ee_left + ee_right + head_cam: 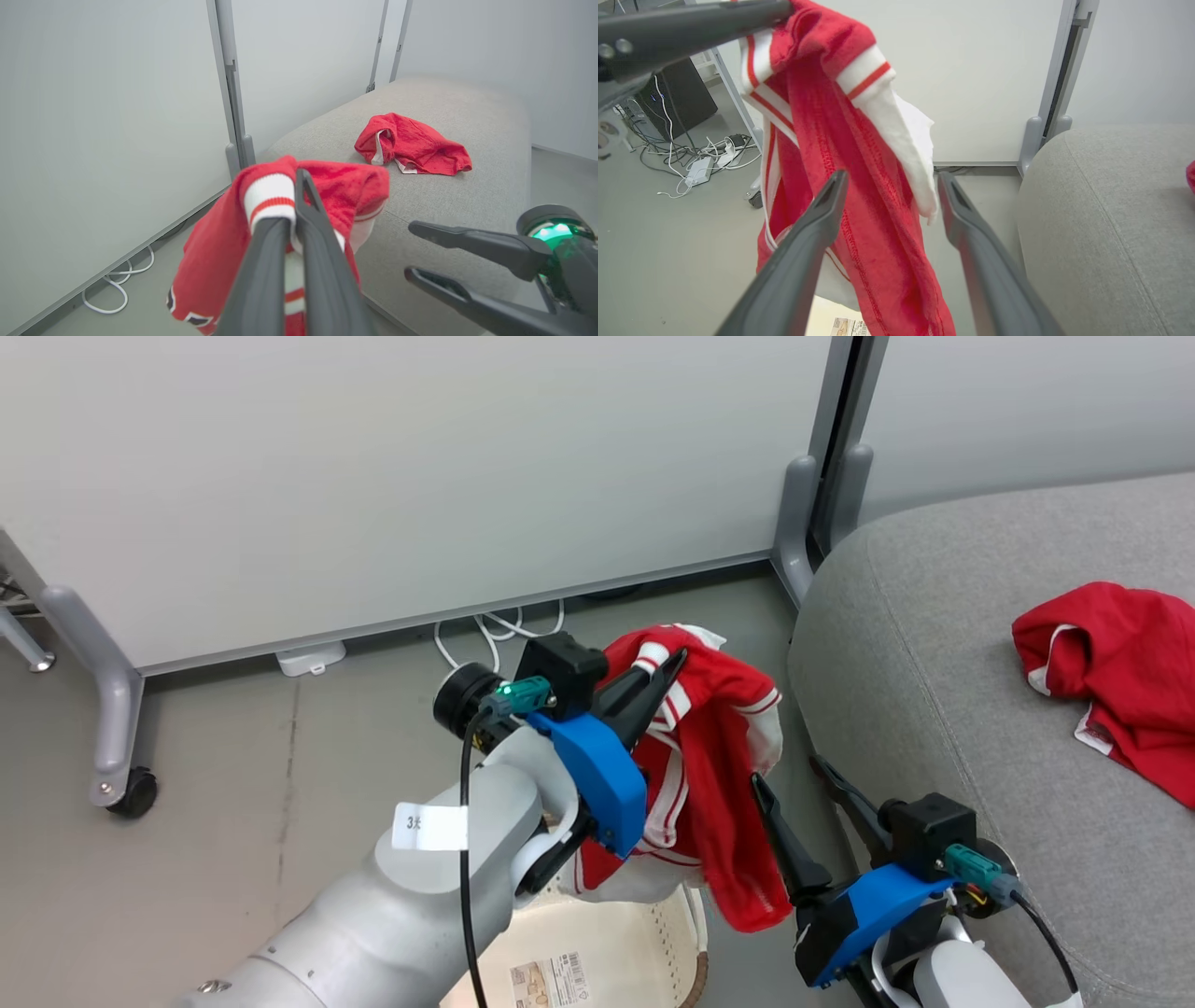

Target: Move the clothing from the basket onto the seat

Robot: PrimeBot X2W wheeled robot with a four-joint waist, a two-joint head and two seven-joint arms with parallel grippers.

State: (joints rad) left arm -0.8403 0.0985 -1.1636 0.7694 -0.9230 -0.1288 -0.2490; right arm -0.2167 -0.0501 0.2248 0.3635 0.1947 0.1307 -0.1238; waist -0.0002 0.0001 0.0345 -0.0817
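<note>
My left gripper (670, 661) is shut on the red jersey with white striped trim (719, 747), which hangs in the air above the cream-white basket (644, 943). In the left wrist view the fingers (303, 219) pinch a striped cuff of the jersey (336, 186). My right gripper (784, 770) stands open just right of the hanging cloth, with nothing between its fingers. A plain red garment (1120, 653) lies on the grey seat (934, 644) to the right.
White partition panels (420, 476) on grey wheeled legs (117, 709) stand behind. White cables (495, 630) lie on the floor at their foot. A black box and more cables (686, 98) sit further left. The seat's rounded edge (1045, 196) is close to my right gripper.
</note>
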